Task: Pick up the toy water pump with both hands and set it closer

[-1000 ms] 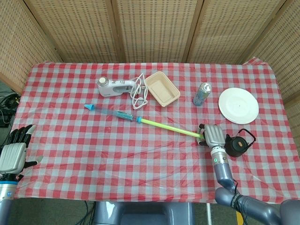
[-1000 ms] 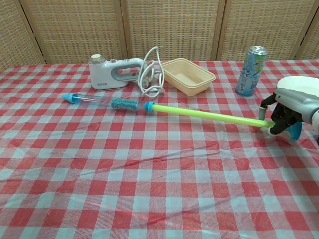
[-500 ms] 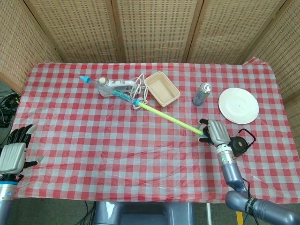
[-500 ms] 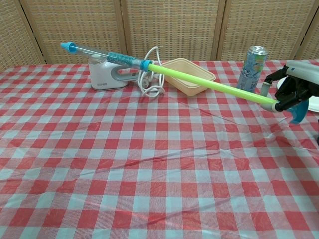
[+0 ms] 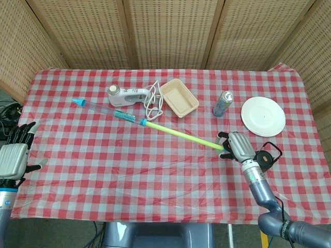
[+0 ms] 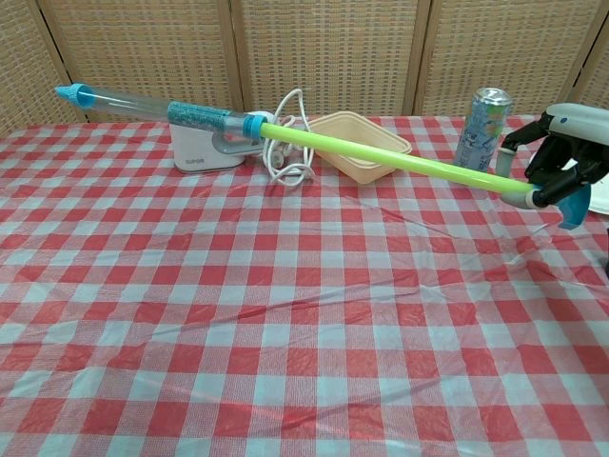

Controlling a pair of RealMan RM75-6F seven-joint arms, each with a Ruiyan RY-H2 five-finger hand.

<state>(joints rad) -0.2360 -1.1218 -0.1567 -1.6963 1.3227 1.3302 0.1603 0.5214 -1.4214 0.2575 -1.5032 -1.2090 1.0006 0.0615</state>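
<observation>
The toy water pump (image 5: 135,120) (image 6: 314,138) is a long rod: clear tube with a blue tip at the left, yellow-green shaft at the right. It hangs tilted above the table, blue tip raised. My right hand (image 5: 236,146) (image 6: 562,169) grips its blue handle end at the right side of the table. My left hand (image 5: 14,156) hovers open at the table's left edge, far from the pump and holding nothing; the chest view does not show it.
A white hand mixer (image 5: 125,95) with its coiled cord, a beige tray (image 5: 179,97), a drink can (image 5: 222,103) and a white plate (image 5: 262,115) lie along the far side. A small black kettle (image 5: 262,158) sits just right of my right hand.
The pump was lifted off the cloth by its handle and its blue tip swung up and back, then came forward and left. My left hand rose slightly at the table edge.
</observation>
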